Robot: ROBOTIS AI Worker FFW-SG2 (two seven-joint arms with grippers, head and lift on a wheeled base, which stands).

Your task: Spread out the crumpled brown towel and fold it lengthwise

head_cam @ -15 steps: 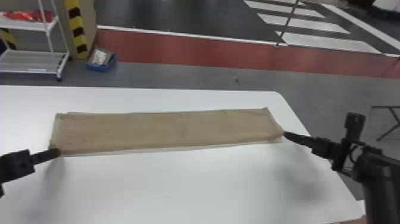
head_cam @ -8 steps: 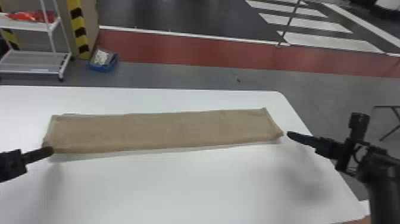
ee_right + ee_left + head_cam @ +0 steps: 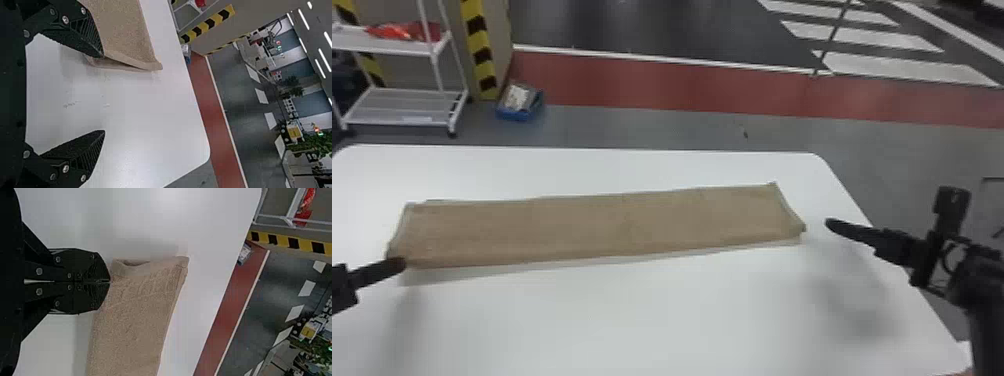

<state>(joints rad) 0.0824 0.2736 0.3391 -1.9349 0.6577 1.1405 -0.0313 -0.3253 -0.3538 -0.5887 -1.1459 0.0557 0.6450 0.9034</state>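
On white table [image 3: 657, 320], brown towel [image 3: 592, 225], left claw [image 3: 399, 264] closed on one corner, right claw [image 3: 833, 224] wide open, empty

background, head view: beyond the white counter [image 3: 632, 325], at left, a white shelf unit [image 3: 397, 107] with a red article [image 3: 402, 31] on its upper shelf [image 3: 387, 46]; beside it, a yellow-and-black striped strip [image 3: 478, 42]. near the foot of the strip, a blue box [image 3: 517, 112] with pale contents rests on the floor. a grey floor area [image 3: 657, 132] is followed by a red band [image 3: 657, 87], a white line [image 3: 682, 61] and dark flooring [image 3: 642, 25] with broad white stripes [image 3: 907, 70]. right wrist view: green plants [image 3: 313, 145] and ceiling lights [image 3: 303, 19], farther off.
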